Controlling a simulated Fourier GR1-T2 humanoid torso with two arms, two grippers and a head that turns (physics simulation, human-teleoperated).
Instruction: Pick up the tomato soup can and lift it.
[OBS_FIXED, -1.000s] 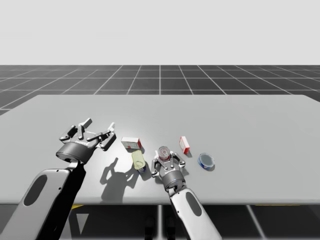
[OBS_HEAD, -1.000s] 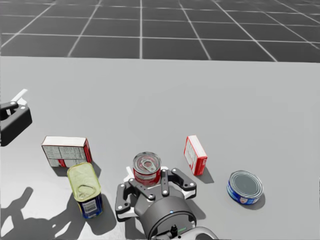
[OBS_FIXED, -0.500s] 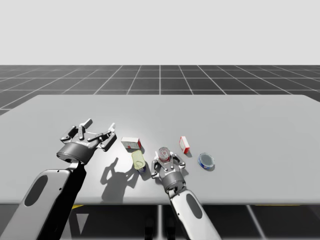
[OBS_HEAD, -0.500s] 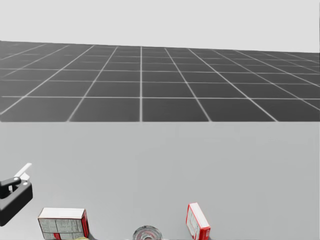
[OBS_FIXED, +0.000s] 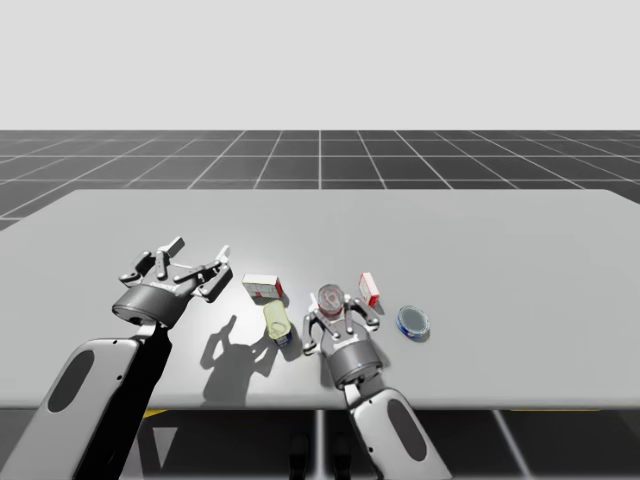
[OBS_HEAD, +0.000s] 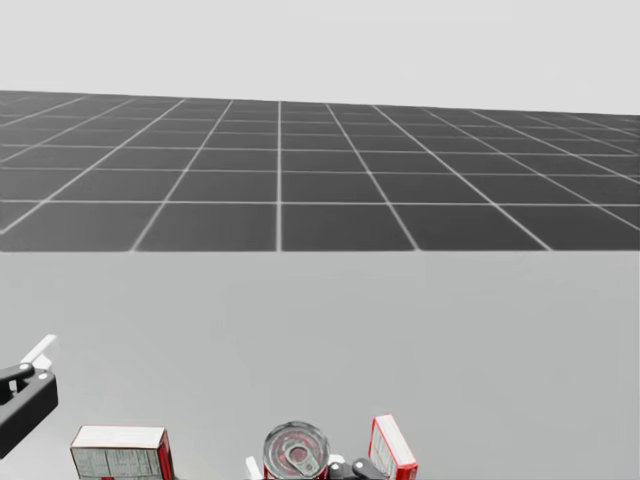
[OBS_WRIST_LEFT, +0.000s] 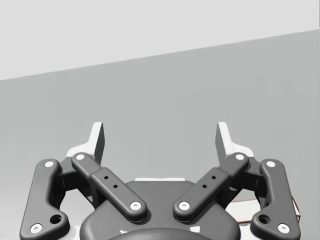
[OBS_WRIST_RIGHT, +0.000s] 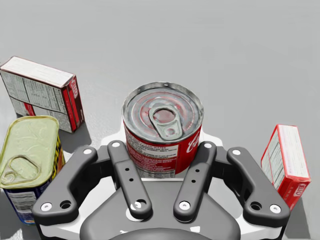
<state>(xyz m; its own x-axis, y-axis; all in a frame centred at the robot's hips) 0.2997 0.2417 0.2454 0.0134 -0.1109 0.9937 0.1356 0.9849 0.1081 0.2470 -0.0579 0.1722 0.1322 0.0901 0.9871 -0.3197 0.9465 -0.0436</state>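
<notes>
The tomato soup can (OBS_WRIST_RIGHT: 162, 127), red with a silver pull-tab lid, stands upright between the fingers (OBS_WRIST_RIGHT: 125, 170) of my right gripper (OBS_WRIST_RIGHT: 162, 150), which is shut on it from both sides. In the high view the can (OBS_FIXED: 331, 298) sits in my right gripper (OBS_FIXED: 333, 312) near the table's front middle. The head view shows the can's lid (OBS_HEAD: 296, 450) between two boxes. My left gripper (OBS_FIXED: 200, 252) hovers open to the left with nothing between its fingers, as the left wrist view also shows of the left gripper (OBS_WRIST_LEFT: 160, 142).
A yellow-lidded blue can (OBS_FIXED: 277, 322) and a red-white box (OBS_FIXED: 262, 286) lie just left of the soup can. A small red box (OBS_FIXED: 369, 288) and a flat blue can (OBS_FIXED: 413, 320) lie to its right. The table's front edge (OBS_FIXED: 250, 405) is close behind my right wrist.
My head has turned upward, so the things dropped to the bottom of the head view. My right gripper has risen slightly with the soup can. The left arm has not moved.
</notes>
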